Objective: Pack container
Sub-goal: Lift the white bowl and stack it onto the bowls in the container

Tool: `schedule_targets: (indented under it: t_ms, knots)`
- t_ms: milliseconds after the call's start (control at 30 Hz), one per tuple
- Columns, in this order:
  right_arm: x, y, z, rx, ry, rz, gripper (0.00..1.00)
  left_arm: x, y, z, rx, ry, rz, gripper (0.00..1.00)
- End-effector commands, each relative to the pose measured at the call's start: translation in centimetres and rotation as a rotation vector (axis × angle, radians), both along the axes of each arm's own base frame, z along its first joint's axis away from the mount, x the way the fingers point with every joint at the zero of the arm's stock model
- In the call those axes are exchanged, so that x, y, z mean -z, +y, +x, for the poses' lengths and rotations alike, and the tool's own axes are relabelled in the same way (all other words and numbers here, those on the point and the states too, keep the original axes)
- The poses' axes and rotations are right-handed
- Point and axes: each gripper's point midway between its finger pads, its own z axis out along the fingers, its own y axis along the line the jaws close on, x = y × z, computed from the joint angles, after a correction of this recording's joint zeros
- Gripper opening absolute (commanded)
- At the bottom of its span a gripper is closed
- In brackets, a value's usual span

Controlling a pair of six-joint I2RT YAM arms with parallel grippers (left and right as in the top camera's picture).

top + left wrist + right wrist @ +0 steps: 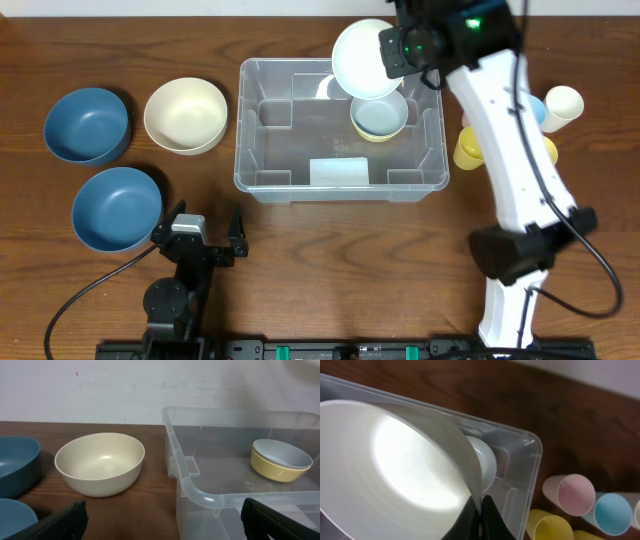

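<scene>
The container [300, 140] sits near the middle of the bench, mouth up, with its long axis running left to right across the robot's front and one long wall facing the arms. Inside it, toward the right end, a yellow bowl [379, 118] stands upright with a paler bowl nested in it.

A white bowl [365, 58] hangs tilted over the container's far rim, right of its middle. The right fingers [480, 512] are clenched on a thin bit of its rim. Near the container's front left corner, the left fingers [203, 233] rest released and wide apart, holding nothing.

Left of the container stand a cream bowl [185, 115] and two blue bowls [88, 125], the cream one nearest. Just beside its right end lies a cluster of coloured cups [568, 494].

The chief risk looks to be the grip. A narrow pinch on the edge of a tilted bowl may let it swing or slip out. Coming down from where it hangs, the bowl could also strike the far rim. It could land on edge against the nested pair, tipping them or wedging askew instead of seating on the stack
</scene>
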Motion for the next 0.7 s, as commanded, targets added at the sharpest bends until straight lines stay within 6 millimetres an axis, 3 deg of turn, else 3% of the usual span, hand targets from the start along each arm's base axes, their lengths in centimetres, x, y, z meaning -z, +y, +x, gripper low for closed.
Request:
schedule_targets:
  t_ms: [0, 267, 667]
  knots:
    - [2.5, -1.3, 1.5, 0.114, 0.024, -0.039, 0.01, 1.5, -0.1, -0.1, 0.012, 0.045, 0.015, 0.98]
    - [8.0, -1.8, 1.7, 0.178, 0.16, -0.074, 0.01, 1.5, -0.1, -0.1, 0.012, 0.045, 0.015, 0.98]
    - [11.7, -3.1, 1.3, 0.256, 0.267, -0.101, 0.01, 1.5, -0.1, -0.1, 0.012, 0.045, 0.015, 0.98]
